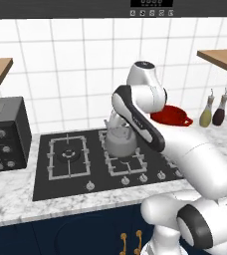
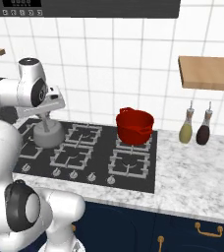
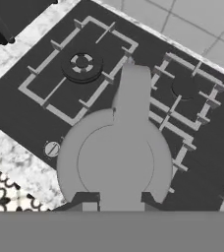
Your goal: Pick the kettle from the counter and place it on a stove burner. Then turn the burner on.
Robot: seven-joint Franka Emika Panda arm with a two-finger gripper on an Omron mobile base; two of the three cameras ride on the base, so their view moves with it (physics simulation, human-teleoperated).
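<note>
Holding one kettle (image 1: 119, 141) by its handle, the gripper (image 1: 116, 121) hangs from the bent arm, right of the stove's big burner (image 1: 67, 154).

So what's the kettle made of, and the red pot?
The kettle looks like metal: plain silver-grey with a dull, smooth finish, though the render leaves that open. The red pot looks like glossy enamel or painted metal, going by its even shiny red; I can't be certain.
</note>
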